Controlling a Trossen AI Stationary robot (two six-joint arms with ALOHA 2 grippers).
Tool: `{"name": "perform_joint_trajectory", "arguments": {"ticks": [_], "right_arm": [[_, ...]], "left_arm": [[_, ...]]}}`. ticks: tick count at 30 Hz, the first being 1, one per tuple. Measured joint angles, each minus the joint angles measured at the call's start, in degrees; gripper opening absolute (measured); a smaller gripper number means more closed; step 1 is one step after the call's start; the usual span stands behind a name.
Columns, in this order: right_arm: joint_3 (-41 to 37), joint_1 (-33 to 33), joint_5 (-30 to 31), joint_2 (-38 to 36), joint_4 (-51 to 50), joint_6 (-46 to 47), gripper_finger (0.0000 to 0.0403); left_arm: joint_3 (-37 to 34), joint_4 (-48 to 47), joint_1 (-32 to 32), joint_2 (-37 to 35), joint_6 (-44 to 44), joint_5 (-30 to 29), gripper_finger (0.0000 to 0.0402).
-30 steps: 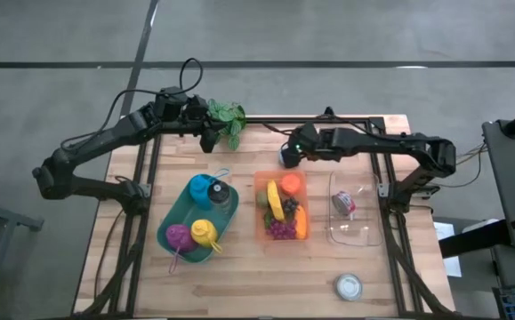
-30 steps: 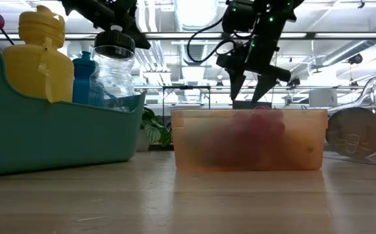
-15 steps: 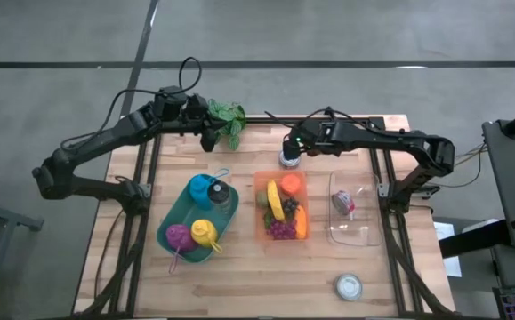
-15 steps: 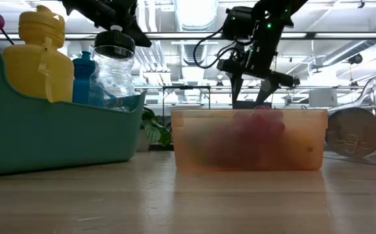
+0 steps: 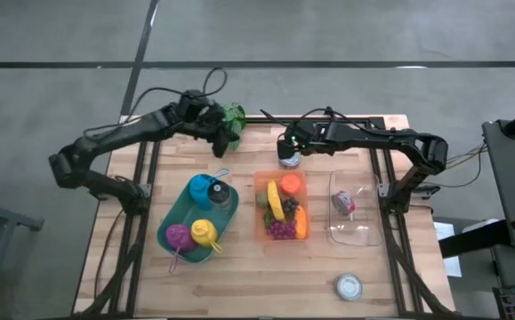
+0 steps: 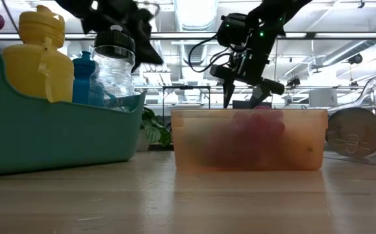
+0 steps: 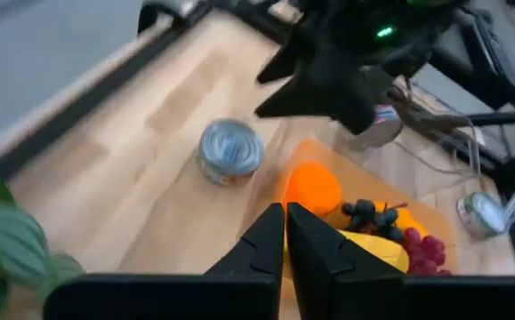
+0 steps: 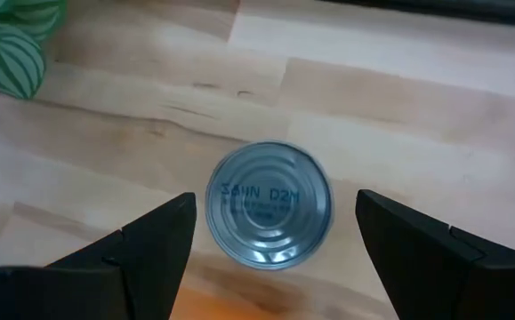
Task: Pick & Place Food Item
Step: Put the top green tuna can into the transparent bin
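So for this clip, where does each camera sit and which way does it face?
High: overhead, straight down; both arms, orange bin.
Low: table height, level across; both arms reach in from above.
Left wrist: past the shut left gripper at the can.
Right wrist: down between the open right gripper onto that can, shared.

A light wooden slatted table carried a teal plastic tray on its left half. Four bottles stood inside it: a yellow plastic bottle just beside a purple one at the near end, and a blue bottle touching a clear bottle with a black screw cap at the far end. A green leafy plant sat at the table's far edge. A small round silvery can stood toward the front right.
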Motion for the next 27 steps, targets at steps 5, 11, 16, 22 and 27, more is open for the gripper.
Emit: {"name": "perform_joint_trajectory", "arguments": {"ticks": [5, 11, 16, 22, 27], "right_arm": [[0.00, -0.53, 0.44, -0.95, 0.03, -3.68, 0.0307], [0.00, -1.37, 0.53, -1.16, 0.42, -6.24, 0.0274], [0.00, -1.67, 0.68, -1.03, 0.44, -8.17, 0.0221], [0.00, -1.96, 2.50, -1.03, 0.44, -8.32, 0.0171], [0.00, -2.22, 2.23, -1.03, 0.53, -8.32, 0.0139]], "left_arm": [[0.00, 5.99, -0.06, 5.97, -8.25, 0.02, 0.0022], [0.00, 10.34, 0.00, 10.39, -26.68, 0.01, 0.0022], [0.02, 11.78, 0.11, 12.33, -36.06, 0.41, 0.0022], [0.15, 19.40, -0.57, 14.42, -32.25, 2.02, 0.0022], [2.00, 22.85, -1.36, 20.08, -32.67, 4.93, 0.0022]]}}
